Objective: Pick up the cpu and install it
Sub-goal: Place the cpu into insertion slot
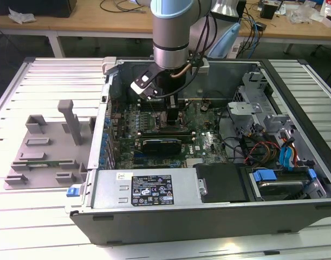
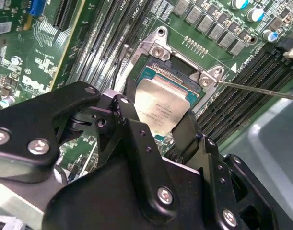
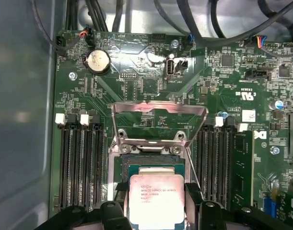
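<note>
Slatted aluminium table (image 1: 35,81) carries everything. On it lies an open dark-grey metal computer case (image 1: 208,211), side panel off.

Grey-and-silver robot arm (image 1: 173,32) comes down into the case, approx. mid-board.

Grey moulded plastic tray (image 1: 43,154) sits outside the case on the exterior view's left, well apart from the arm.

Green motherboard (image 3: 136,88) lies flat in the case floor, w/ black memory slots either side of the socket.

Silver metal load plate (image 3: 158,107) is hinged up and open. Thin steel lever rod (image 2: 261,89) is swung clear.

Black square socket (image 3: 153,163) is exposed beneath the plate.

Black two-finger gripper (image 2: 156,120) is narrowed onto the chip. Its fingers (image 3: 193,196) press two opposite edges, w/ nothing else in its hold.

The cpu (image 3: 156,199) is a small flat square chip w/ silvery-white metal top. It sits level between the fingers, directly over the socket. Can't tell whether it's seated or just above.

Handling, est.:
- V. light, stiff and thin, so little squeeze is needed.
- The smooth metal top prob. slips, and the edges give the surer purchase.
- Underside contacts and socket pins are likely fragile. It wants to be kept flat, w/ no tilt or sideways drag.
- The opposite-edge hold as it stands looks right.
</note>
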Robot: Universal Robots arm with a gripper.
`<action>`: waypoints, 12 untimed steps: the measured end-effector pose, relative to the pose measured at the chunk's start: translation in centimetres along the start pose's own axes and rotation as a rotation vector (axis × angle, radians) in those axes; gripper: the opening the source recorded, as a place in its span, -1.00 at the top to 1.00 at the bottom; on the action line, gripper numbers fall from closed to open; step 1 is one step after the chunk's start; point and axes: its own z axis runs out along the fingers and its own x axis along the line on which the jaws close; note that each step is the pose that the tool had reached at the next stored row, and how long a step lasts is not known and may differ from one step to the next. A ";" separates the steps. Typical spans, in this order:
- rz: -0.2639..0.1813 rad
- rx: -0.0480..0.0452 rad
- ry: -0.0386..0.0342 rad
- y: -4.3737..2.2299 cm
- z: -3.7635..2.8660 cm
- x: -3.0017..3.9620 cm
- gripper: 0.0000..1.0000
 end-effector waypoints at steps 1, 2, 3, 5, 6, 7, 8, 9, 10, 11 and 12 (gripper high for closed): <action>0.000 0.0006 0.0000 -0.01 0.13 0.03 -0.09; 0.000 0.0019 -0.0001 -0.02 0.26 0.12 -0.09; 0.000 0.0021 0.0001 -0.02 0.33 0.19 -0.09; 0.000 0.0036 -0.0007 -0.03 0.60 0.34 -0.09; 0.000 0.0043 -0.0006 -0.03 0.72 0.38 -0.09; 0.000 0.0057 -0.0007 -0.03 0.90 0.43 -0.09; 0.000 0.0070 -0.0011 -0.03 1.09 0.50 -0.09; 0.000 0.0078 -0.0011 0.00 1.21 0.60 -0.09; 0.000 0.0086 -0.0010 0.05 1.29 0.67 -0.09; 0.000 0.0102 -0.0013 0.07 1.45 0.70 -0.09; 0.006 0.0126 -0.0019 0.09 1.58 0.70 -0.09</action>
